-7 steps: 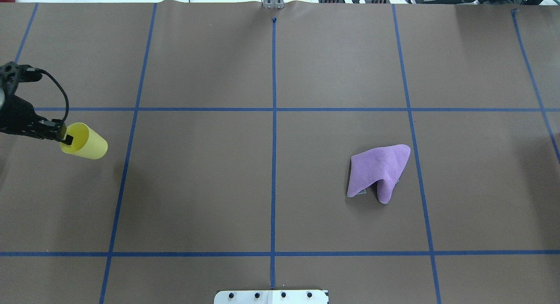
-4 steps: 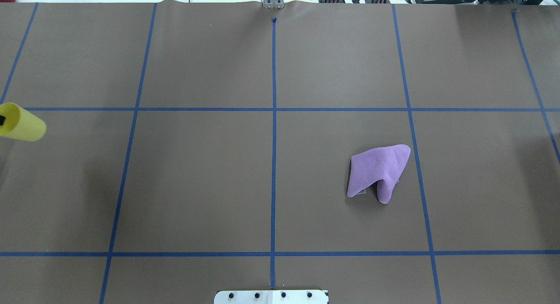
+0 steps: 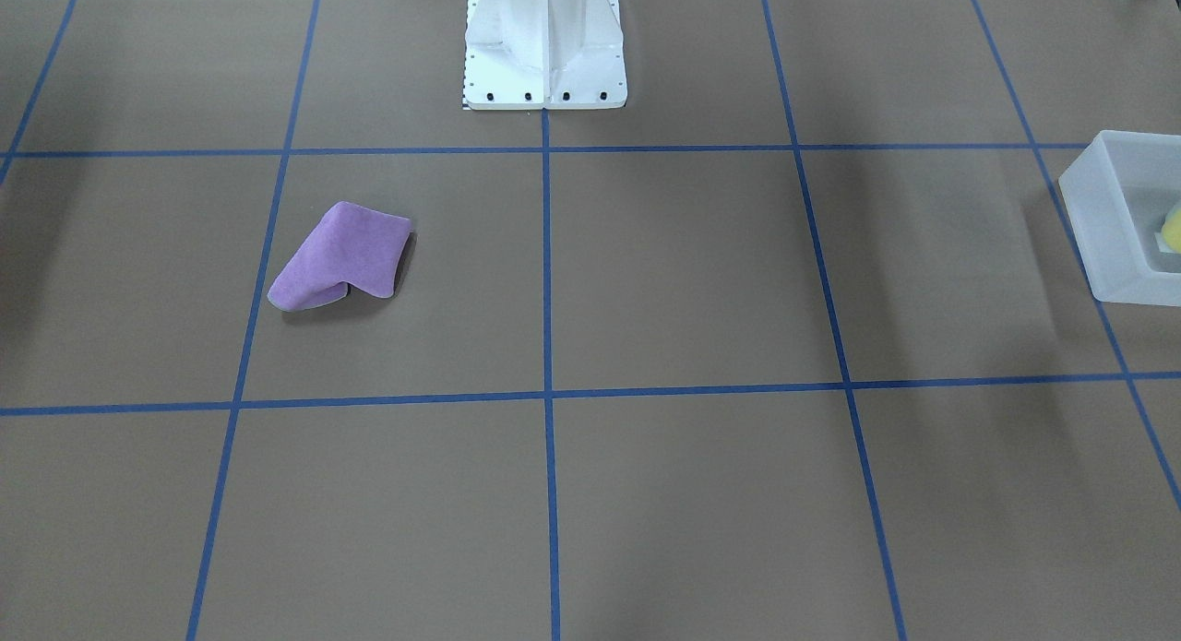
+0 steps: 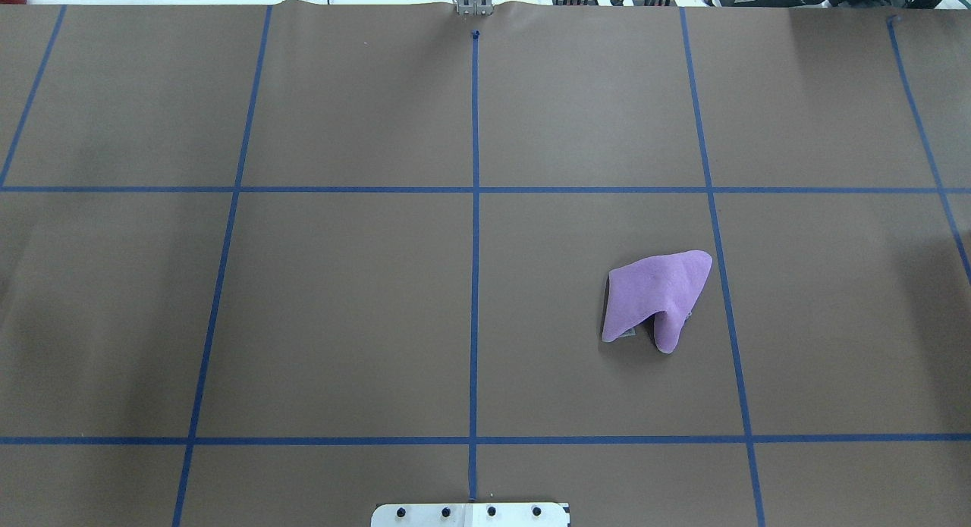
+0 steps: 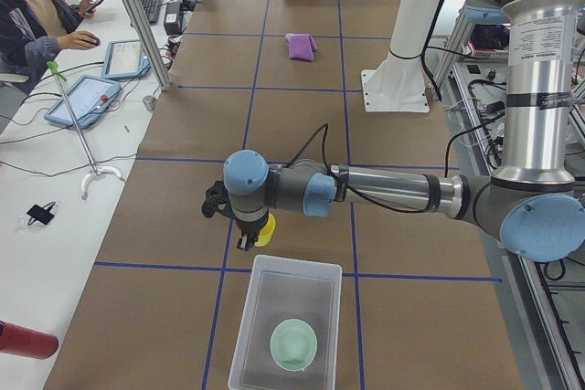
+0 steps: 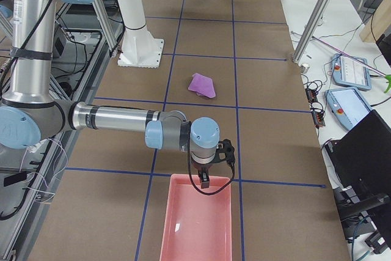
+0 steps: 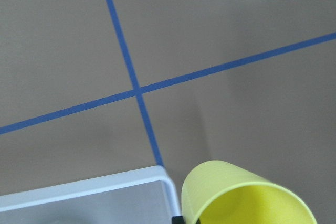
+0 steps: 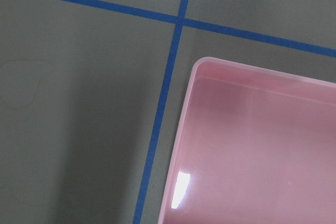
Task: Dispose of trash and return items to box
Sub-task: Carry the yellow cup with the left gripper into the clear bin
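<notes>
A: Front-facing: one translucent frosted-white plastic box (image 3: 1098, 217) sitting at the robot's left end, yellow tapered plastic cup (image 3: 1173, 228) peeking by it; one crumpled purple cloth (image 3: 341, 258).
B: Overhead's showing only cloth. Left-side: left gripper (image 5: 245, 242) is clamping the one cup just off the box's short rim, box stretching lengthwise beyond; one pale mint-green round bowl (image 5: 293, 345) lying inside.
A: Right-side: right gripper (image 6: 204, 180) is hovering by one pink plastic tray (image 6: 198, 230); grip, can't tell.
B: Left wrist: cup hanging beside box corner; left arm's nearer.
</notes>
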Controlling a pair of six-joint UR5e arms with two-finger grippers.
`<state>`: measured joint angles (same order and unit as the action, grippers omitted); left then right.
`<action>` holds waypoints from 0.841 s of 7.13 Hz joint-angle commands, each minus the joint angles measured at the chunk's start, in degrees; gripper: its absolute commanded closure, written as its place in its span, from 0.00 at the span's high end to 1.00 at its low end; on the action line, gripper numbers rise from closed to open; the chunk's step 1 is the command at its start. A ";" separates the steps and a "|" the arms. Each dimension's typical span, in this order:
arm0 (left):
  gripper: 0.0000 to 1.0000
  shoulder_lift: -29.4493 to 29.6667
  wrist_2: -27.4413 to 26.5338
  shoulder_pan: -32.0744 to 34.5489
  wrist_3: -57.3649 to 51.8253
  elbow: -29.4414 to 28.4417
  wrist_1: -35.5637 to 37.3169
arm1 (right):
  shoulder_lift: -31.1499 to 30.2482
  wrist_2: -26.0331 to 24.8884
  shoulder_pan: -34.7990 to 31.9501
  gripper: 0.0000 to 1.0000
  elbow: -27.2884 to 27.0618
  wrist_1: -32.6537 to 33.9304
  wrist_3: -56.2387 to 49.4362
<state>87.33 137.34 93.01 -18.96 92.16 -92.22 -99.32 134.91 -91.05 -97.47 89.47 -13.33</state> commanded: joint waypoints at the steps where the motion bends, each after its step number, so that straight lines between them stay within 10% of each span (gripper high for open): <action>1: 0.00 -0.92 -0.14 2.88 -5.13 -4.52 0.03 | -0.09 0.09 0.00 1.00 0.00 0.00 0.06; 6: 0.00 -0.49 -0.05 -0.52 4.43 -12.78 -9.09 | -0.53 0.88 0.00 1.00 0.09 0.00 -0.03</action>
<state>87.00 137.39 94.36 -18.22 81.20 -97.97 -99.75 135.73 -91.05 -97.45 89.47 -13.36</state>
